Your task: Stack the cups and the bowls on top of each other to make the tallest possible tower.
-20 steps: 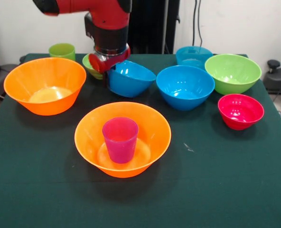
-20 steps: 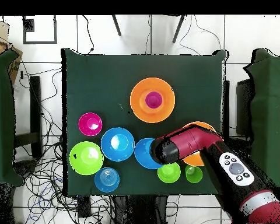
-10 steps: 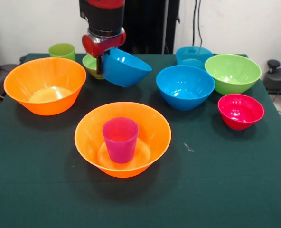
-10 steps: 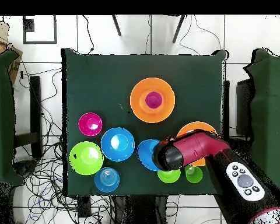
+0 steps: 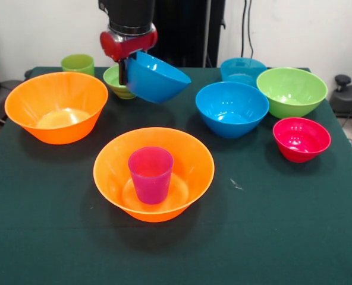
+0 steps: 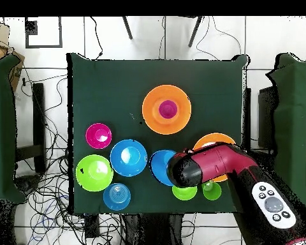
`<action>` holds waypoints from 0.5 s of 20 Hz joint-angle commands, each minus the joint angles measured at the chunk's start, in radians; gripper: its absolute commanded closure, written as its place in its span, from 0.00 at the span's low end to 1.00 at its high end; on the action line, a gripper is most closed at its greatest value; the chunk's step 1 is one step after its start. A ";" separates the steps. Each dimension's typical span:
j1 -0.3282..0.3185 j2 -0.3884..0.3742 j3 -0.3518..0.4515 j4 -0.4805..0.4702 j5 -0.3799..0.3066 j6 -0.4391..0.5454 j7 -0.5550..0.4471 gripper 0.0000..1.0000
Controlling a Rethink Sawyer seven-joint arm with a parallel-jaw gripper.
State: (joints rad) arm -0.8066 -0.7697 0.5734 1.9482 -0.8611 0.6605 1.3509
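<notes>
— What's around the table?
— A dark green cloth covers it. Behind stands a white wall with black cables hanging down, and a dark panel beside them.
— And the floor?
— White tiles, with cables tangled along the table's edges. More green-covered tables stand at either side.

Nothing to read here, folks: no words, labels, brands or numbers anywhere, not on the bowls, the cups or the dark green counter. The robot arm's grey button panel shows small marks, but they're too tiny to make out.
</notes>
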 commanded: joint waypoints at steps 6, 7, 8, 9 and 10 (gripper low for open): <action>-0.015 -0.090 0.068 0.045 0.160 0.079 -0.074 1.00; -0.021 -0.103 0.077 0.048 0.185 0.090 -0.082 1.00; -0.029 -0.111 0.089 0.050 0.212 0.098 -0.086 1.00; -0.038 -0.118 0.101 0.051 0.238 0.110 -0.095 1.00; -0.042 -0.123 0.110 0.048 0.262 0.124 -0.101 1.00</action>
State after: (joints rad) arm -0.8354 -0.8467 0.6037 1.9528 -0.6902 0.6632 1.3509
